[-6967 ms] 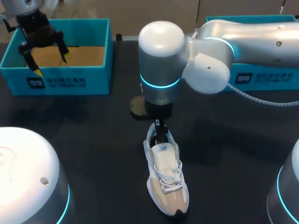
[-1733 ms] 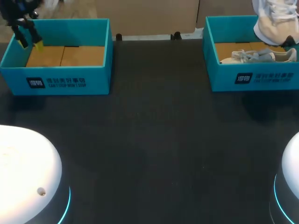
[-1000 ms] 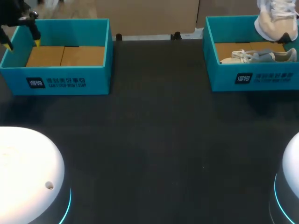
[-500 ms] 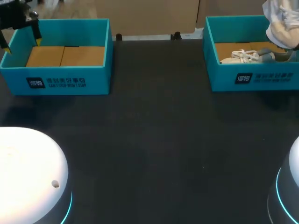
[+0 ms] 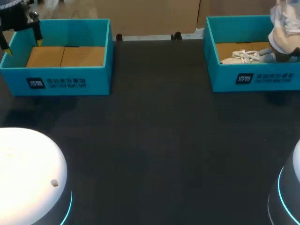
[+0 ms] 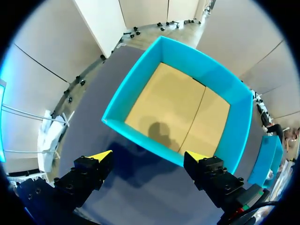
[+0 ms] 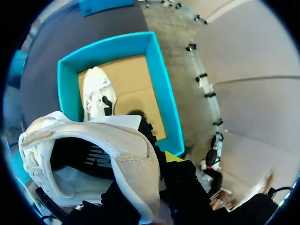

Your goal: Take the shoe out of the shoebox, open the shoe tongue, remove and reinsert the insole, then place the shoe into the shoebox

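On the left gripper (image 6: 149, 157), fingers (image 6: 93, 166) spread wide, yellow tips well apart and gripping nothing. Just ahead of and below them, the near wall of the left box (image 6: 132, 77), teal, with a two-flap cardboard floor (image 6: 173, 108). Around that box, dark matte table (image 5: 159, 140). On the right gripper (image 7: 161, 161), fingers pinching the shoe (image 7: 126, 150) at its heel collar: one yellow tip showing just outside the heel, the other hidden by the shoe. Held up in the air, beige and white, its opening turned toward the wrist. Below the fingers and beyond the shoe, the right box (image 7: 164, 93), teal as well, with a second shoe (image 7: 98, 96) lying on its cardboard bottom, along the wall farther from the visible tip. From the head view, both boxes near the table's far edge, well apart, with dark surface between; white arm bases (image 5: 28, 173) with cyan rings at the near corners.
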Controlling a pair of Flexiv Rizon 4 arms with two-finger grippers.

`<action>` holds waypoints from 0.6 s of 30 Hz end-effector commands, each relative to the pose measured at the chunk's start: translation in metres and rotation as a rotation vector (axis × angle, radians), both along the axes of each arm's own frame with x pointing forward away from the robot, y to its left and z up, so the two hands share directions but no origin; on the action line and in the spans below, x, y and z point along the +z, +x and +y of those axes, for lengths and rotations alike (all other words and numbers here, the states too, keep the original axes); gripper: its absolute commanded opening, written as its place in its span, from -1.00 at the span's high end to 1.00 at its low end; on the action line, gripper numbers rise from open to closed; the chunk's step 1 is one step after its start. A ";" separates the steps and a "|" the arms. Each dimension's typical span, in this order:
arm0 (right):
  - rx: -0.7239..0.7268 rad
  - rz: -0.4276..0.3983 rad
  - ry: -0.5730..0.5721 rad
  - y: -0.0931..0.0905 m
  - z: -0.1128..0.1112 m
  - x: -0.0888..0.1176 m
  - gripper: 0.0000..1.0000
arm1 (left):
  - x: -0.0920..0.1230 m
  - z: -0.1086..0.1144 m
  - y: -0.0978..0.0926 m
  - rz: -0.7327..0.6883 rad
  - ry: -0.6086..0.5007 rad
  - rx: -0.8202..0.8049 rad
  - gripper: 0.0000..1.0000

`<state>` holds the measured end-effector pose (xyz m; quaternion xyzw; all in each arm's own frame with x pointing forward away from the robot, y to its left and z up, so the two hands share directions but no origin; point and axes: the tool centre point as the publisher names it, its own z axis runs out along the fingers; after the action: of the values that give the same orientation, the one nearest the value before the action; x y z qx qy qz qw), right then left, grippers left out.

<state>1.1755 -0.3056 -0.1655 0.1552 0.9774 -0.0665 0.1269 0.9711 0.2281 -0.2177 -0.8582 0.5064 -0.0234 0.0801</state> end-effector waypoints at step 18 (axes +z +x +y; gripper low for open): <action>-0.267 0.092 0.060 0.013 -0.026 -0.006 1.00 | 0.000 0.000 0.000 -0.001 0.002 0.000 -1.00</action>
<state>1.1854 -0.3299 -0.1747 0.2847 0.9534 -0.0622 0.0783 0.9711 0.2280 -0.2179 -0.8582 0.5064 -0.0237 0.0802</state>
